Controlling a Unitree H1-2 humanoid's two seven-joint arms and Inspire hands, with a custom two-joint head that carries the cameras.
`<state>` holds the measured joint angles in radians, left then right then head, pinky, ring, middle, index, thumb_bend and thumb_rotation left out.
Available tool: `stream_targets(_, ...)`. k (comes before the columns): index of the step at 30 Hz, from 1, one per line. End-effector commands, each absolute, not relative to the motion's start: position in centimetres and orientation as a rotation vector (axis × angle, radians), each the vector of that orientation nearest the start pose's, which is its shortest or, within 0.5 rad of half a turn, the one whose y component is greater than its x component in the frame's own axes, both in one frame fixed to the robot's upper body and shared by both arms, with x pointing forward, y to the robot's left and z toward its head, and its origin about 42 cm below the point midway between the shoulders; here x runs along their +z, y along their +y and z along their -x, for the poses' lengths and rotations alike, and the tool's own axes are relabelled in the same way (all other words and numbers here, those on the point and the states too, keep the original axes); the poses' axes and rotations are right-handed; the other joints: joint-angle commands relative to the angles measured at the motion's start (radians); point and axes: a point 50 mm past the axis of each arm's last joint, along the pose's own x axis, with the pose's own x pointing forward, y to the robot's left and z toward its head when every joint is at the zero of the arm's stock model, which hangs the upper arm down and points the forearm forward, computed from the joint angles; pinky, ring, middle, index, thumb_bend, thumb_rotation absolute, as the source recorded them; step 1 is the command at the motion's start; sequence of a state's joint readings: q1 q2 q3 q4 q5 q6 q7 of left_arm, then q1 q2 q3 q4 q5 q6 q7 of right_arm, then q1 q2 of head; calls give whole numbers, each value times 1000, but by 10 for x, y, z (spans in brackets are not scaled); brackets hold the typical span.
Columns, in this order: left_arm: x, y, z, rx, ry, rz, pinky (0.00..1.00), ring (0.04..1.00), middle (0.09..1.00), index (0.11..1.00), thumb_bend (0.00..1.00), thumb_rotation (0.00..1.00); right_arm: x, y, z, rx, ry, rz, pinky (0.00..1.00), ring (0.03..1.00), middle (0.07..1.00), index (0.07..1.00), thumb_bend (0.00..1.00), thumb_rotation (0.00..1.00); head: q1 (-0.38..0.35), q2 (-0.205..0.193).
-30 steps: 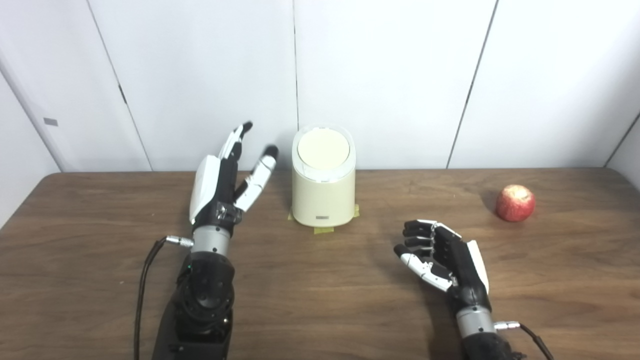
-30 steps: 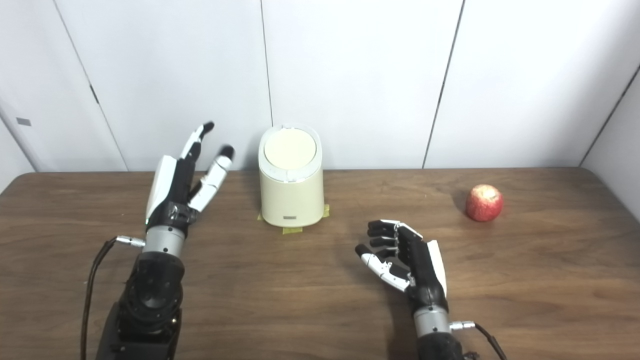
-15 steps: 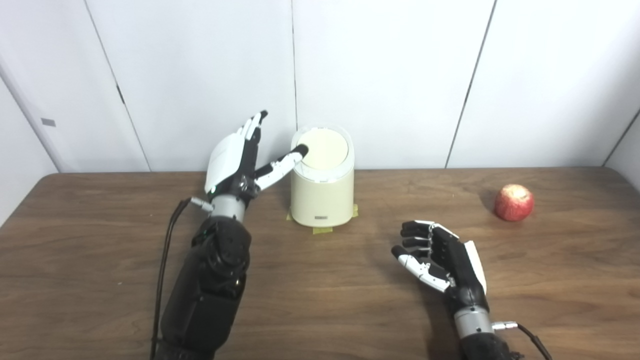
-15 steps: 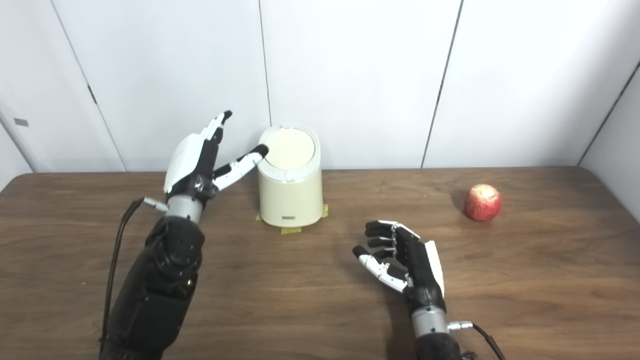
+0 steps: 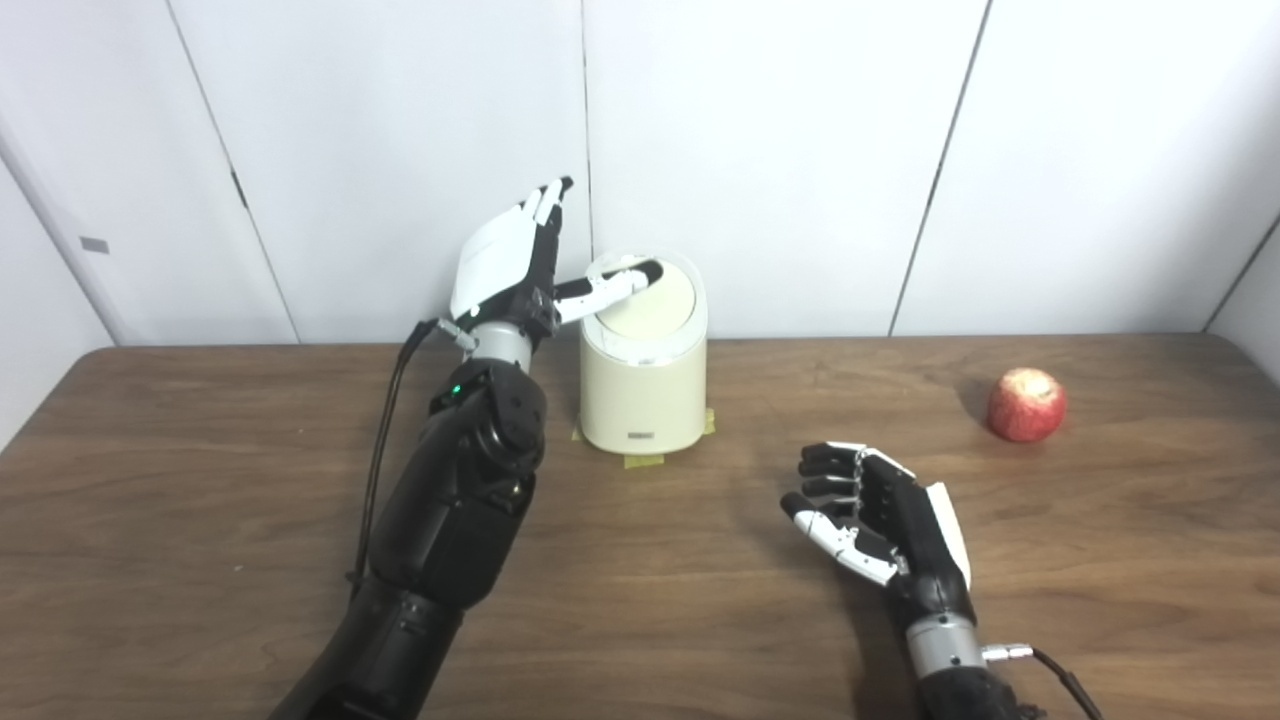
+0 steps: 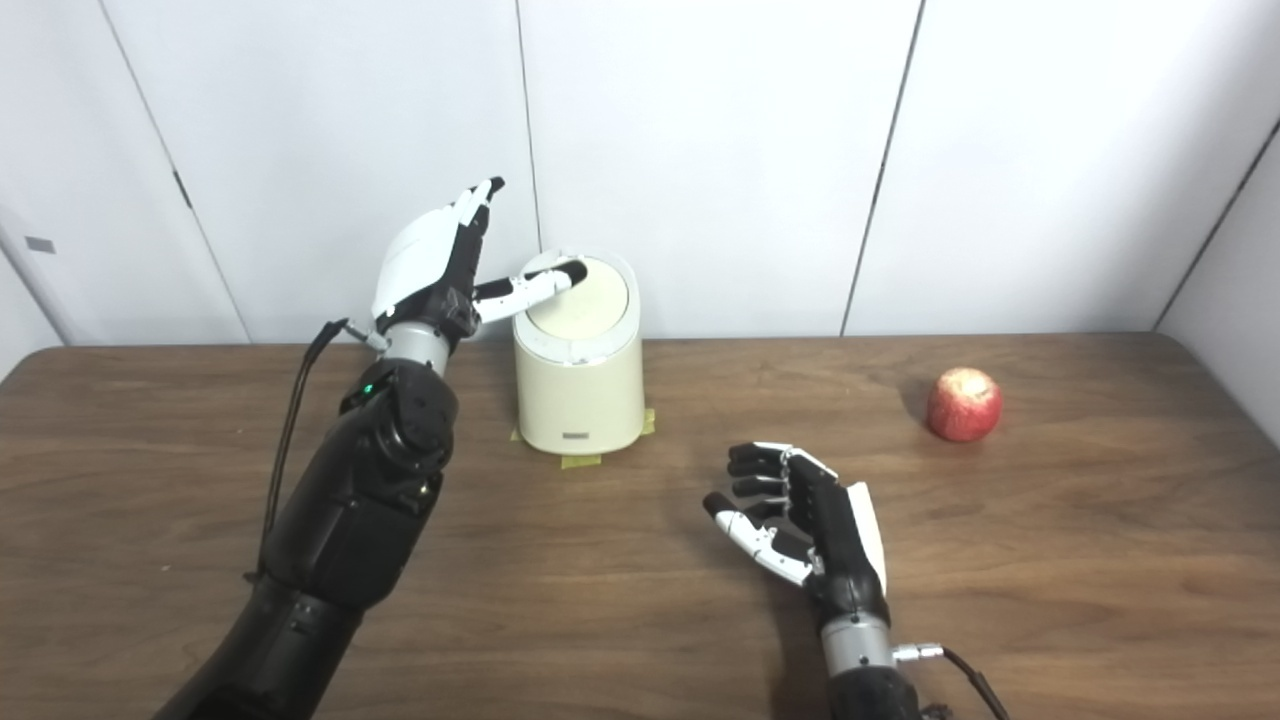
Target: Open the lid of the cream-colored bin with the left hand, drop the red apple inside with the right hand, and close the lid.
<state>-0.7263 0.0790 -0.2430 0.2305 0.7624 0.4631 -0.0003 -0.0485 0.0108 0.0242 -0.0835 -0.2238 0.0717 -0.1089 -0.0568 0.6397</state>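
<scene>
The table is dark wood grain and carries everything; its far edge runs along a white panelled wall. The bin stands near the middle of that far edge, and yellow tape shows under its base, probably there to keep it from sliding when the lid is pushed. It is a cream-coloured, rounded upright tub with a small label low on its front.

The left arm reaches across from the near left edge so that the left hand sits high at the bin's left side. Its fingers are spread and point up, holding nothing, while the thumb lies out across the lid. That posture suits pressing or tipping the lid, not grasping it; whether the thumb truly touches cannot be told.

The right hand rests low near the near edge, right of centre, palm turned left, fingers loosely curled and empty. It seems to be waiting for the bin to open.

The lid is a pale round disc set in a white ring and tilted toward the camera; it looks closed, so the opening step seems just begun.

The apple sits alone near the right edge toward the far side, well apart from both hands. It is red with paler yellow flecks and untouched.
</scene>
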Motion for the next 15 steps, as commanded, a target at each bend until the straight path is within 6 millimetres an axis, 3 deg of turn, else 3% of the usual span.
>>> stream_targets(1,306,126,-477,116,-236,-968,1000,1000,1000,991,855,475,144,-199,-304,-90,-146,199,508,614,637,617,348,169,-1,2)
stream_targets(4,303,126,-481,123,-219,-980,1000,1000,1000,984,877,397,144,-200,-305,-86,-149,208,505,609,634,619,344,172,-2,1)
stream_targets(11,296,128,-487,119,-185,-994,1000,1000,1000,986,904,317,142,-199,-305,-85,-155,201,499,605,629,613,345,127,-4,1)
stream_targets(15,292,129,-490,124,-170,-1004,1000,1000,1000,985,915,260,142,-199,-305,-83,-152,219,497,603,629,615,344,170,-6,1)
